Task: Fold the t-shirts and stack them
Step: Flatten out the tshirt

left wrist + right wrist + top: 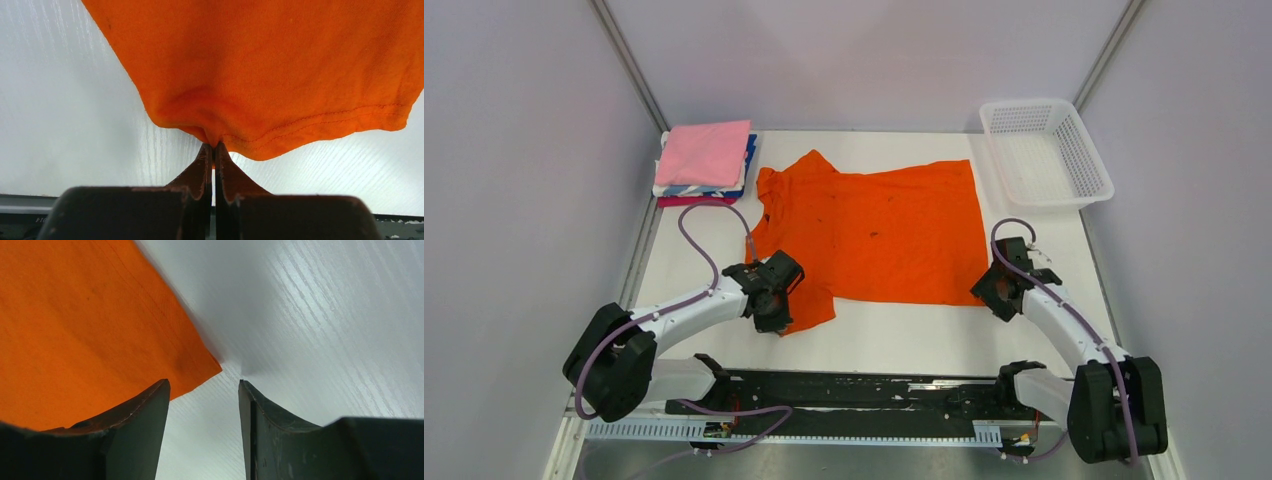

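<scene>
Left gripper (214, 145) is clamped on the near left sleeve hem of the orange t-shirt (874, 235), jaws pressed together with cloth pinched between them. The right gripper (204, 385) has its jaws partly apart at the shirt's near right corner and grips nothing. The shirt lies spread flat mid-table (904, 335). Both near corners are addressed, probably so the near edge can be lifted as one fold. Folded t-shirts (707, 160), pink on top, are stacked at the far left. The top view hides both jaw gaps; only the wrist views show the pinch and the open gap.
</scene>
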